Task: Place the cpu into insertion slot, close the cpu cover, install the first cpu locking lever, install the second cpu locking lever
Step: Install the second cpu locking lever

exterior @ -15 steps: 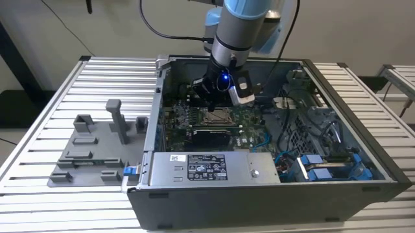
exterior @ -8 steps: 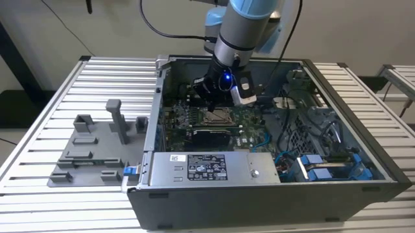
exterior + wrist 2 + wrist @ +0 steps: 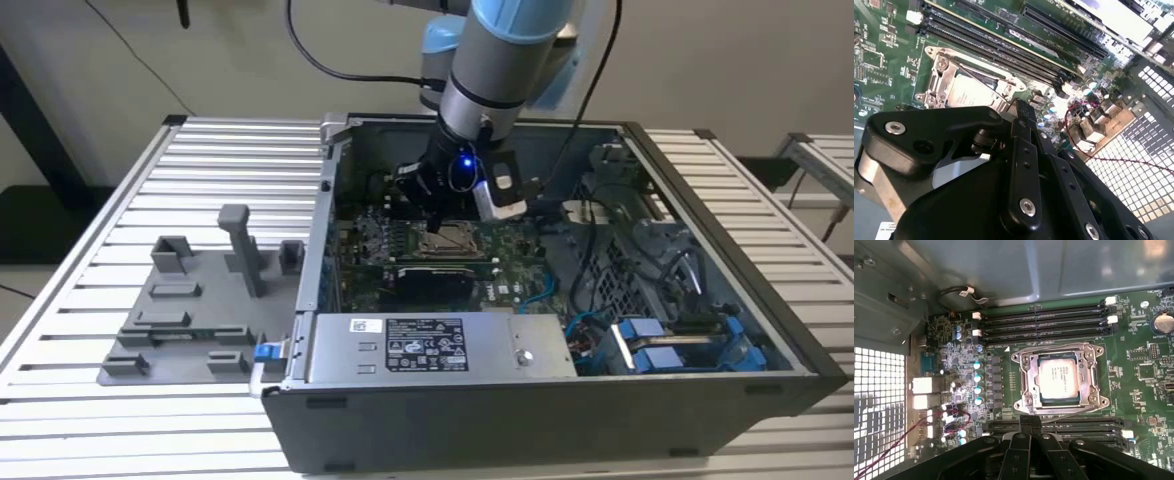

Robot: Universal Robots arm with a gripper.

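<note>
robot arm (image 3: 501,40) reaching down from the top centre of the exterior view into an open computer case (image 3: 534,400), which sits on a ribbed metal table (image 3: 134,180). gripper (image 3: 437,212) hangs just above the middle of the green motherboard (image 3: 521,265), close over the cpu socket. a grey plastic fixture (image 3: 187,300) with upright posts stands on the table in the left half of that frame, well apart from the arm. a silver power supply box (image 3: 441,345) fills the lower centre of the case.

in the first wrist view the cpu (image 3: 1058,379) lies flat in its socket, a little right of the frame's centre, its pale metal top showing through the window of the cpu cover (image 3: 1029,370), which lies down flat around it. one thin wire locking lever stands raised, slanting from the socket's corner up to the gripper's fingertips; whether the other is latched cannot be told. dark memory slots (image 3: 1044,322) lie above the socket in that frame. the gripper's (image 3: 1030,424) black fingers (image 3: 1025,421) rise from the bottom edge, tips drawn close together with nothing between them, just below the socket.

in the second wrist view the cpu (image 3: 971,90) sits in the upper left, with the gripper's (image 3: 1020,106) black linkage across the lower half.
</note>
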